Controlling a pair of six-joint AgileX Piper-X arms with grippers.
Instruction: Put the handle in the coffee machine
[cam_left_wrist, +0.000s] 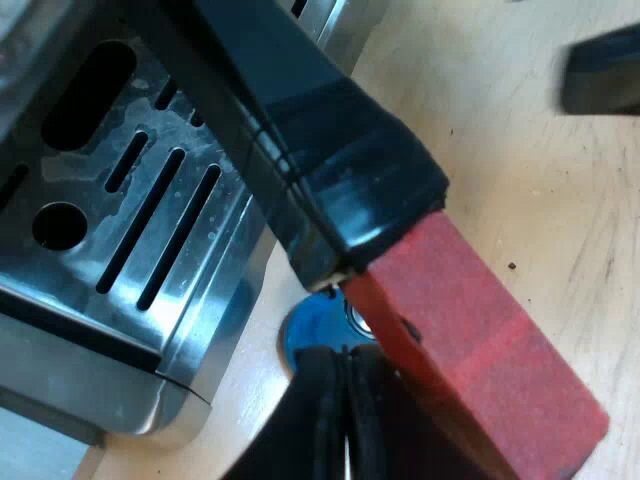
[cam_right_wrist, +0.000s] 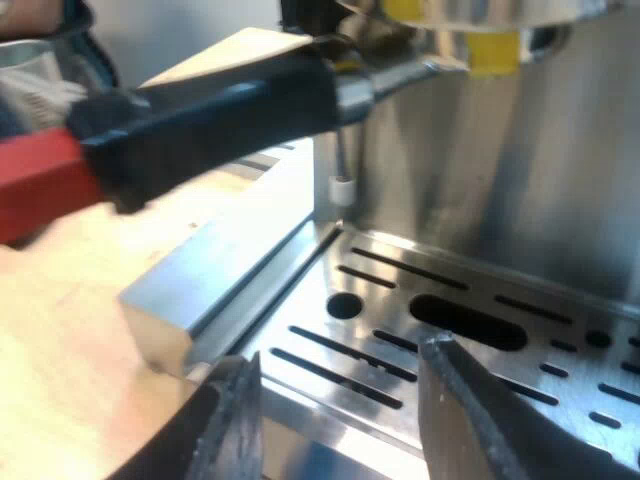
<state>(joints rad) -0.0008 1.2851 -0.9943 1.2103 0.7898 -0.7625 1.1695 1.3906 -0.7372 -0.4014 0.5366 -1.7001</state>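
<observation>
Just over tray (cam_right_wrist: 390, 300), right end effector (cam_right_wrist: 340, 356)

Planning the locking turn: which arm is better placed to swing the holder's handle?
Left, probably: the left end effector sits at the handle's red end, while the right end effector hangs open over the drip tray, apart from the handle.
</observation>
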